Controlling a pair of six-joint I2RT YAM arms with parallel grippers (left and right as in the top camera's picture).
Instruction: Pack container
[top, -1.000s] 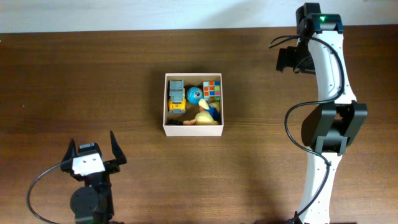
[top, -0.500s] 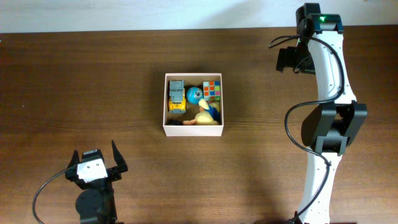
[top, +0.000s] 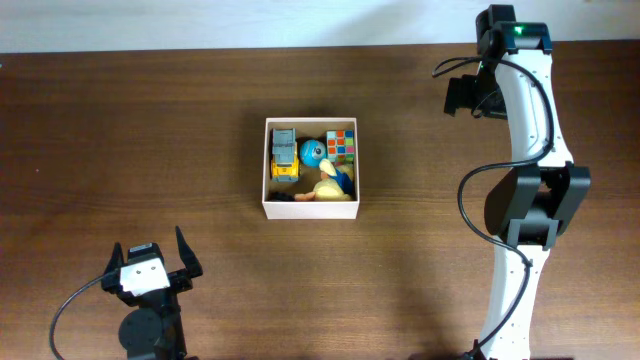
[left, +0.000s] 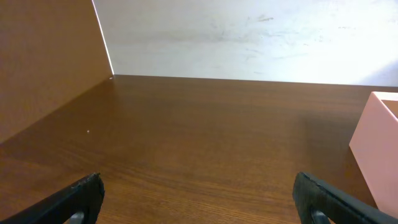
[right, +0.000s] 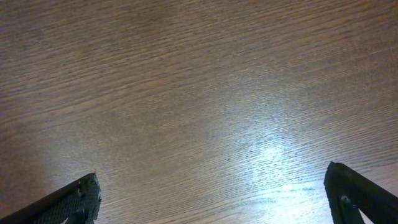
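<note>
The container (top: 310, 209) is a square white-walled box at the table's middle. It holds a yellow and grey toy truck (top: 284, 155), a blue ball (top: 311, 152), a coloured puzzle cube (top: 341, 144) and a yellow duck-like toy (top: 328, 188). My left gripper (top: 148, 252) is open and empty near the front left, well apart from the box. In the left wrist view its fingers (left: 199, 196) frame bare table, and a box wall (left: 379, 149) shows at the right edge. My right gripper (top: 463, 95) is at the far right back; its wrist view (right: 214, 186) shows it open and empty over bare wood.
The dark wooden table (top: 150, 130) runs to a white wall at the back (left: 249, 37). The right arm (top: 530, 200) stands along the right side of the table.
My left gripper has drawn back a little toward the front edge, still open. The right arm and the box's contents have not moved.
</note>
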